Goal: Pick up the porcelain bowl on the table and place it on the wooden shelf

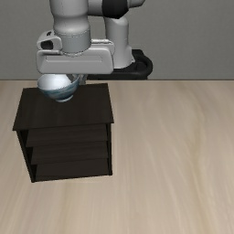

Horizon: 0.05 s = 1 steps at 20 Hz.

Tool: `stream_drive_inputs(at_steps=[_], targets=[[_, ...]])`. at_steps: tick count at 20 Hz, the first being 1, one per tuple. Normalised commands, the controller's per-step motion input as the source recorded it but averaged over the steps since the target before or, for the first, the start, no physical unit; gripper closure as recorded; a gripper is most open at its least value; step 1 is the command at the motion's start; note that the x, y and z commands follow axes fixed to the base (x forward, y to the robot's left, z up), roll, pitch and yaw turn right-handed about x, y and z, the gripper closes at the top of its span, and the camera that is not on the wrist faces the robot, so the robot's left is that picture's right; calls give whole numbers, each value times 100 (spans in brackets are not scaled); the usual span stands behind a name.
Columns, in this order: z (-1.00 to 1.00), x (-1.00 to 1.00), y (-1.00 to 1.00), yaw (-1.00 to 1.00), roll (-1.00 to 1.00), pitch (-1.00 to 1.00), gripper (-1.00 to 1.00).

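Observation:
A pale, glossy porcelain bowl [59,88] hangs right under the gripper [62,79], just above the back edge of the dark wooden shelf's top [73,108]. The gripper's body sits directly on top of the bowl and its fingers show at the bowl's right rim. Whether the bowl touches the shelf top cannot be told. The shelf [69,151] is a dark brown unit with several open tiers, standing on the light wooden table at the exterior view's left.
The robot's black base [137,66] stands behind the shelf at the table's far side. Light wooden tabletop [174,155] stretches to the exterior view's right and in front of the shelf.

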Motion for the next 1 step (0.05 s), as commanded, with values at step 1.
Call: stream_drive_inputs(at_steps=[1], targets=[[-100, 0, 0, 0, 0, 0, 100]])
